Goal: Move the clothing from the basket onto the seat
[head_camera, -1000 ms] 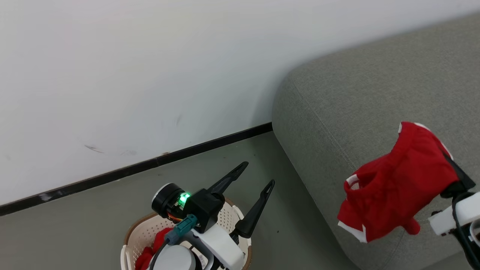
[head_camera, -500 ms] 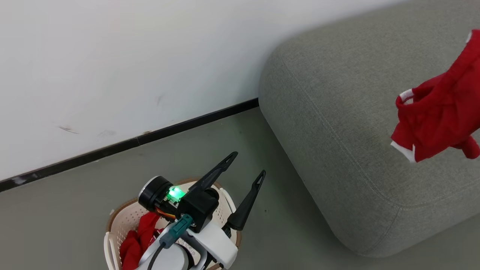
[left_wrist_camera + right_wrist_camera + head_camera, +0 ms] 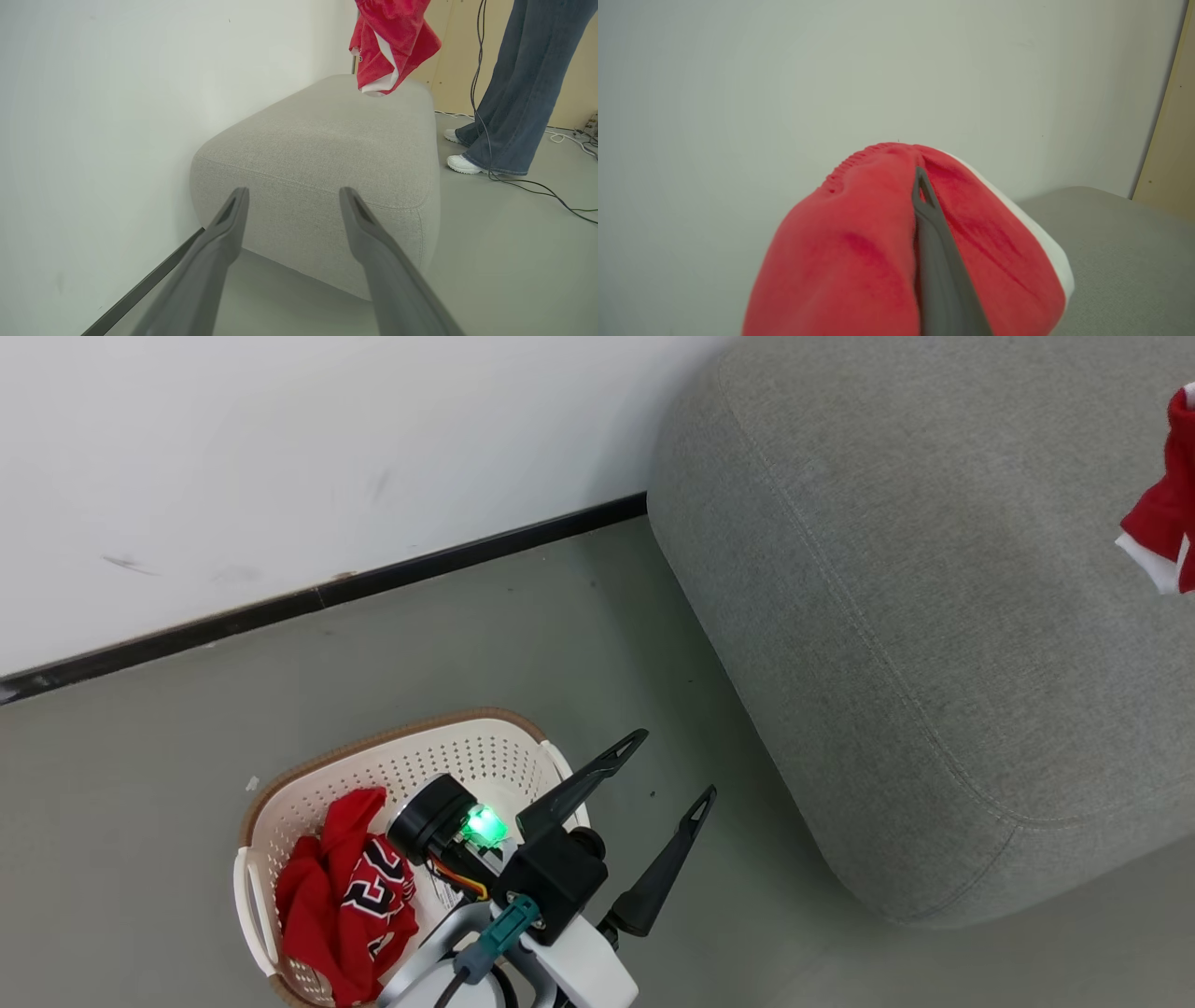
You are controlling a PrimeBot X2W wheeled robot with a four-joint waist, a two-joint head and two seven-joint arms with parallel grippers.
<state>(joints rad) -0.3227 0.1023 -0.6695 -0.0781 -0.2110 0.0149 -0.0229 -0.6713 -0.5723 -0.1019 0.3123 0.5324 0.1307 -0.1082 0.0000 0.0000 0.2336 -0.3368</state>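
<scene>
With the head camera tipped lower, the trimmed red garment [image 3: 1172, 504], clamped in the right jaws, has travelled to 3 o'clock, farther over the seat [image 3: 887, 569]. It looks ready to drop. The left jaws stand apart over the basket [image 3: 420, 765], where the jersey [image 3: 350, 896] waits.

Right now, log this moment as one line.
left gripper: open, empty, near basket | right gripper: shut on red garment, held over seat | jersey: in basket | task: unfinished
</scene>
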